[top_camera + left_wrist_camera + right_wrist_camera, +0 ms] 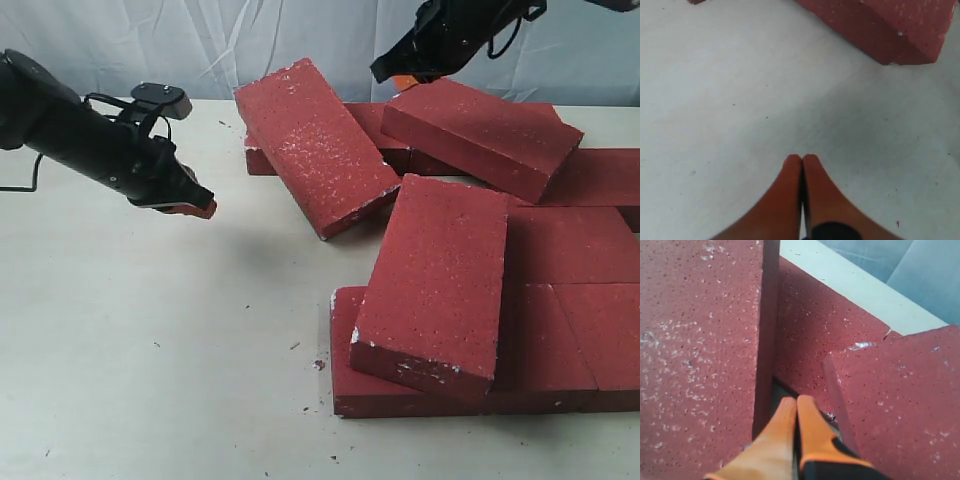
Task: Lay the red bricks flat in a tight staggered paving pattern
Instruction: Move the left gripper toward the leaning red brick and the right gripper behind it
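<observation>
Several dark-red bricks crowd the right of the table. One tilted brick (315, 145) leans at the back centre, another (480, 133) lies propped on the back row, and a third (435, 285) rests slanted on the flat front bricks (575, 335). My left gripper (193, 206) hovers shut over bare table, left of the pile, holding nothing; its tips (802, 159) point toward a brick corner (900, 30). My right gripper (400, 78) is shut behind the pile, its tips (796, 401) hovering above the gap between two bricks (700, 350) (900, 410).
The pale tabletop (150, 340) stretches left and front of the bricks, dotted with small red crumbs (318, 365). A wrinkled light-blue cloth (200, 40) hangs behind the table's far edge.
</observation>
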